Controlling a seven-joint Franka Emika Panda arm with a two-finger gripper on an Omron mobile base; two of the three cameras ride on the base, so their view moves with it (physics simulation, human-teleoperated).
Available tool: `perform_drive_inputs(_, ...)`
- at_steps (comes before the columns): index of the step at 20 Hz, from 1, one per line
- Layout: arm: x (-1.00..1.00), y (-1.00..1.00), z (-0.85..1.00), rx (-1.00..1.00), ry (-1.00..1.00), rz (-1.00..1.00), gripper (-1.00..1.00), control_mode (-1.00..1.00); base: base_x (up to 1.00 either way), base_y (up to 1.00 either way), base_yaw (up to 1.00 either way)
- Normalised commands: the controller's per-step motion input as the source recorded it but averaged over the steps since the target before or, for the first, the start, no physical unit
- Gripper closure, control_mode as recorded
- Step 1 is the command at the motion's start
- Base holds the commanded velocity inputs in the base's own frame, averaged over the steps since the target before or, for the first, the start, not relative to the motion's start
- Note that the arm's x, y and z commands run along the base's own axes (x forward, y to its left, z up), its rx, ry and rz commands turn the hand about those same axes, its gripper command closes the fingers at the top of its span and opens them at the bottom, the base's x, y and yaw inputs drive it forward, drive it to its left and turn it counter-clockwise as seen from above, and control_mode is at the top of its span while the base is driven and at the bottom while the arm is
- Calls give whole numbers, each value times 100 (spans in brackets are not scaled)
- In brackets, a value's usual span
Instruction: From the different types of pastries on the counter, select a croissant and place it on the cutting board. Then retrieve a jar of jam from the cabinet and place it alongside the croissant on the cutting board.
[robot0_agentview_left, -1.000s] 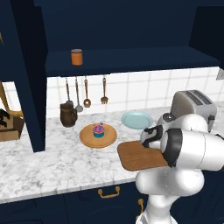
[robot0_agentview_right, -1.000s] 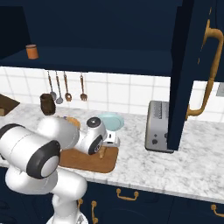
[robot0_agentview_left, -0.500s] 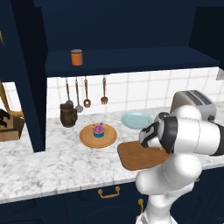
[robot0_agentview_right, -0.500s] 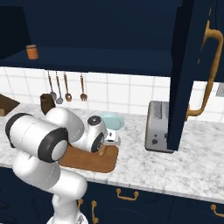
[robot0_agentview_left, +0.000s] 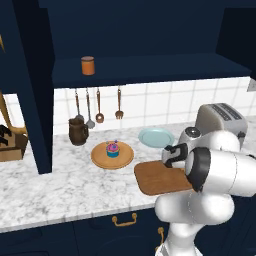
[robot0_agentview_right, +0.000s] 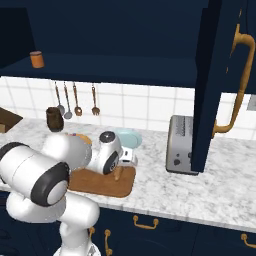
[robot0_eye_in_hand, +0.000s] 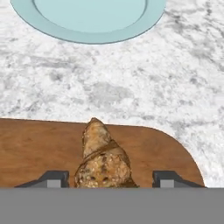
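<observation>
The golden-brown croissant (robot0_eye_in_hand: 103, 157) lies on the brown cutting board (robot0_eye_in_hand: 35, 148), near its far right corner. My gripper (robot0_eye_in_hand: 109, 179) hangs just over it, open, with a dark fingertip (robot0_eye_in_hand: 52, 179) on each side and a small gap to the pastry. From the right base view the croissant (robot0_agentview_right: 118, 173) rests on the board (robot0_agentview_right: 100, 182) just below my gripper (robot0_agentview_right: 124, 161). The left base view shows the board (robot0_agentview_left: 160, 180) partly hidden by my arm. The jar of jam (robot0_agentview_left: 88, 65) stands on the cabinet shelf (robot0_agentview_left: 150, 70). The cupcake (robot0_agentview_left: 113, 149) sits on a round wooden plate (robot0_agentview_left: 112, 159).
A pale blue plate (robot0_eye_in_hand: 87, 26) lies on the marble counter (robot0_eye_in_hand: 131, 87) just beyond the board. A toaster (robot0_agentview_right: 181, 145) stands to the right, an open cabinet door (robot0_agentview_right: 220, 85) hangs beside it. A dark mug (robot0_agentview_left: 78, 132), hanging utensils (robot0_agentview_left: 99, 105) and a knife block (robot0_agentview_left: 10, 145) are at left.
The open jaws are over the croissant, which still rests on the cutting board.
</observation>
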Motion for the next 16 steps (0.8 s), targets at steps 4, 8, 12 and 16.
perform_drive_inputs(4,-45,-3,51,0,-8,0,-100,-100,0,0,0)
perform_drive_inputs(8,-3,2,65,0,-16,0,-100,-100,0,0,0)
perform_drive_inputs(12,-1,22,66,0,-20,0,-100,-100,0,0,0)
perform_drive_inputs(16,-29,47,59,-3,-21,0,-100,-100,0,0,0)
